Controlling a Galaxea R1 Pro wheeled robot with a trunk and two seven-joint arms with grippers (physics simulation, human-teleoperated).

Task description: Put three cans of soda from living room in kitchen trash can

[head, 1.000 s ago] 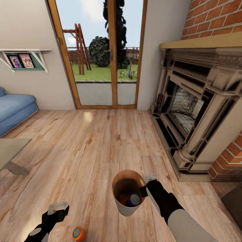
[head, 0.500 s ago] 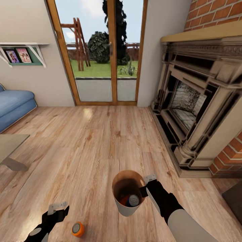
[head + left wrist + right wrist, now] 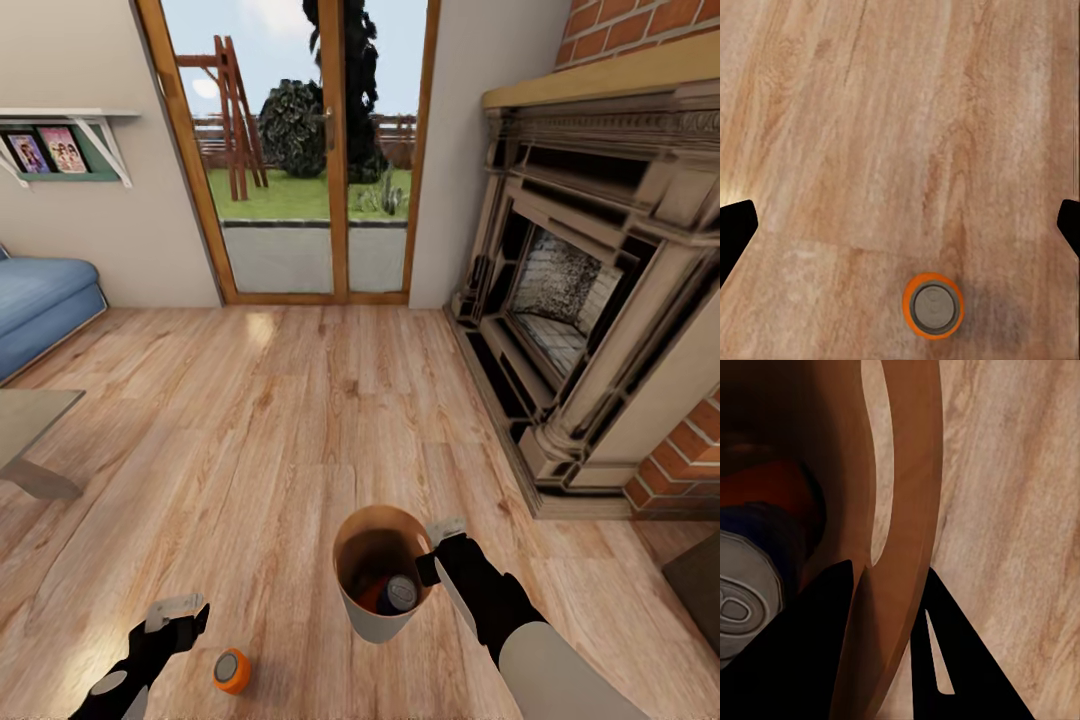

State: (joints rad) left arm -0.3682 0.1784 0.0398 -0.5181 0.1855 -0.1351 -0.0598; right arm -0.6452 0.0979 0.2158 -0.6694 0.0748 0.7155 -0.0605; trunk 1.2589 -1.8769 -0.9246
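Note:
In the head view my right gripper (image 3: 435,550) is shut on the rim of the tash can (image 3: 375,625), a pale grey bin with a brown inside, held above the wood floor. Inside it lie a dark blue soda can (image 3: 401,594) with a silver top and an orange soda can (image 3: 371,598). The right wrist view has the fingers (image 3: 832,607) astride the bin wall (image 3: 904,495), with the blue can (image 3: 750,585) below. A third, orange soda can (image 3: 231,670) stands on the floor beside my open left gripper (image 3: 180,615). In the left wrist view this can (image 3: 934,306) sits low in the picture, between the spread fingers (image 3: 735,232).
I am in the living room. A stone fireplace (image 3: 590,300) under red brick lines the right side, and glass doors (image 3: 300,150) stand ahead. A blue sofa (image 3: 40,300) and a low table corner (image 3: 30,440) are at the left. Plank floor (image 3: 280,430) stretches ahead.
The whole picture has shifted upward, so the camera moved. The floor can now shows fully and a little farther from the bottom edge. Both arms keep their pose; the bin stays gripped.

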